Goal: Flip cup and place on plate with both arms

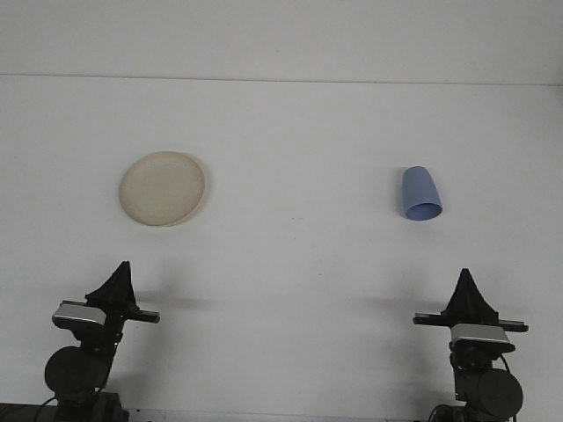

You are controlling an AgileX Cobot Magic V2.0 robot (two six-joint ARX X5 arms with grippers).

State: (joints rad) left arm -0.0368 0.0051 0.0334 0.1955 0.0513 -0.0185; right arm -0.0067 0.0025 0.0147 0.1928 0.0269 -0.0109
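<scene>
Cup (420,195) lies tipped, ahead of right gripper (464,280); plate (163,188) ahead of left gripper (121,272) — both clenched, empty. Risk: cup rolls if nudged off-centre.

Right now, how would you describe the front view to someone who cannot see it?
A blue cup lies on its side at the right of a white table, a cream plate at the left. Nearer the camera, the left gripper and right gripper point forward, touching nothing.
</scene>
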